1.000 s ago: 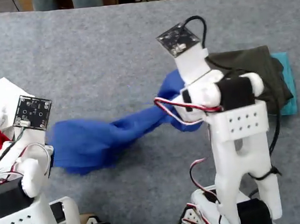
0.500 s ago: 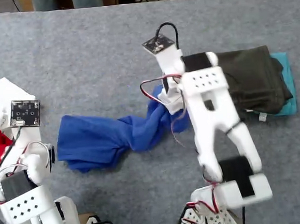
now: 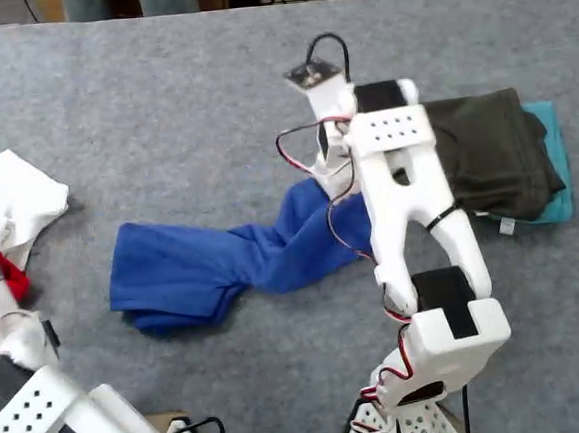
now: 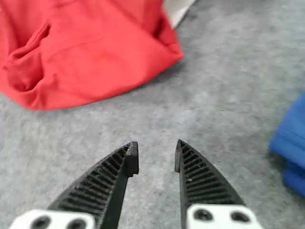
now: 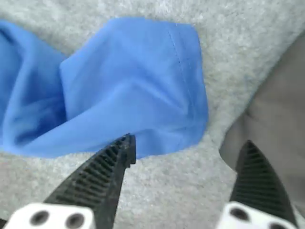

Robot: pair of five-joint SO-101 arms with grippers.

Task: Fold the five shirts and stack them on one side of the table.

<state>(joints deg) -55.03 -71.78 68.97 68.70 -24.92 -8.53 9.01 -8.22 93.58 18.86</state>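
1. my right gripper (image 5: 188, 145) has its jaws spread wide, with nothing held between them. one jaw tip sits over the edge of the blue shirt (image 5: 133, 90), the other over the edge of the dark olive shirt (image 5: 281, 109). i cannot tell whether either tip touches cloth.
2. my left gripper (image 4: 156, 152) has its jaws parted a little and pinches nothing. under it is bare grey table cover (image 4: 228, 81).
3. the red shirt (image 4: 86, 52) lies crumpled and unfolded near my left jaws but apart from them. a corner of the blue shirt shows off to one side, also apart.
4. from the high view, the blue shirt lies twisted and unfolded across the middle of the table. its wider bunched end is toward my left arm, and its other end is under my right wrist, just beside the dark olive shirt.
5. the dark olive shirt is folded and rests on top of the teal shirt (image 3: 556, 155) at the right side of the table. the teal cloth peeks out along the outer edge.
6. the white shirt (image 3: 12, 198) lies rumpled at the left edge of the table, touching the red shirt, which my left arm partly hides in the high view.
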